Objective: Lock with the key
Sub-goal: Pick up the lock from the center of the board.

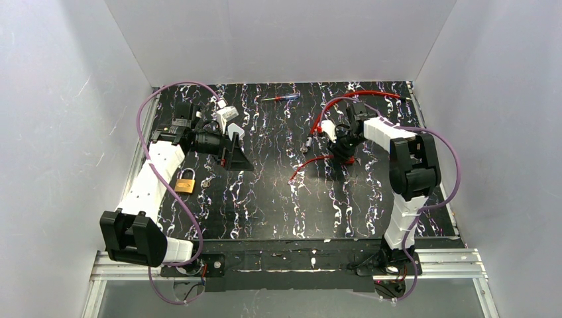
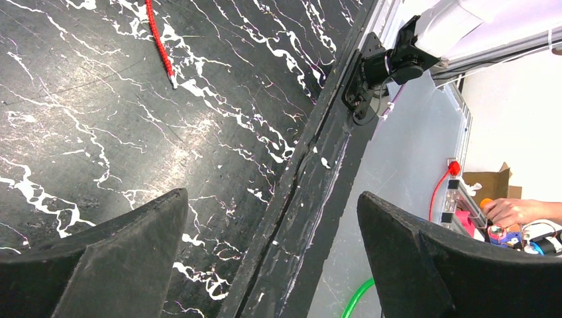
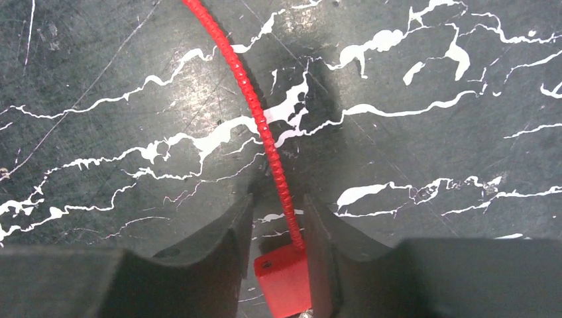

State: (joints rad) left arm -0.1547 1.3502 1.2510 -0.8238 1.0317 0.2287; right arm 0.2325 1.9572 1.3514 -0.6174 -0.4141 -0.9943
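A brass padlock [image 1: 185,181] lies on the black marbled table [image 1: 278,205], with a small silvery piece [image 1: 207,179] beside it that may be the key. My left gripper [image 1: 235,151] hovers up and right of the padlock, open wide and empty [image 2: 272,265]. My right gripper [image 1: 340,147] is down at the table at the right. Its jaws are close around the red block [image 3: 283,278] at the end of a ribbed red cable [image 3: 255,112]. The block touches the right finger, with a thin gap on the left.
The red cable [image 1: 331,106] runs left over the middle of the table. Its loose tip [image 1: 292,179] shows in the left wrist view [image 2: 161,46]. A small screwdriver [image 1: 281,98] lies at the back. A silvery metal piece [image 1: 307,144] lies left of my right gripper. White walls enclose the table.
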